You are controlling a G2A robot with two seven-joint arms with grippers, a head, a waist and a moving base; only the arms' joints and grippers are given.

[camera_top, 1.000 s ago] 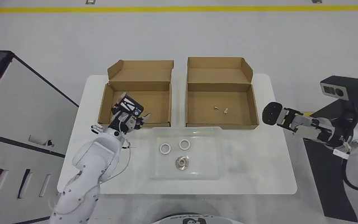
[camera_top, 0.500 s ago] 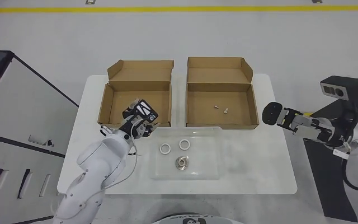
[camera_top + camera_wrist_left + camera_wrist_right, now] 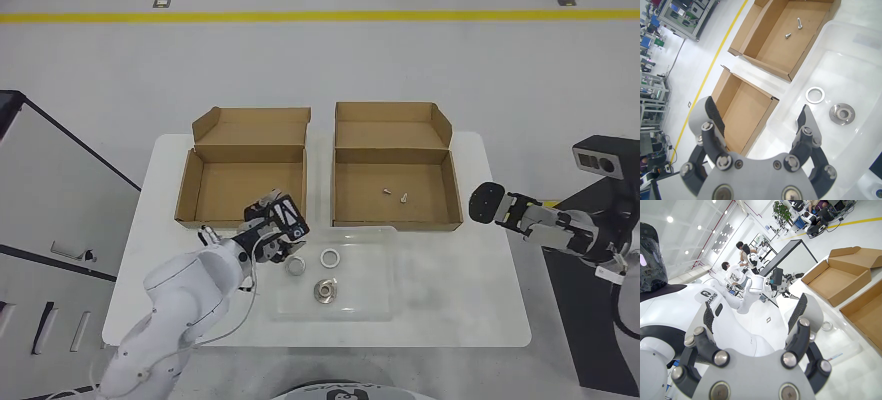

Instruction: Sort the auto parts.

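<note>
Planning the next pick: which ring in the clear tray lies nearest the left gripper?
The ring at the left end of the tray, close beside the open left gripper; the other ring lies farther right, nearer the box with bolts.

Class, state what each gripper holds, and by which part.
Nothing is held: the left gripper and the right gripper are both open and empty.

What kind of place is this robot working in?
Probably a robotics lab or factory hall: there's a yellow floor line, equipment racks, and another white robot standing in the room behind.
</note>
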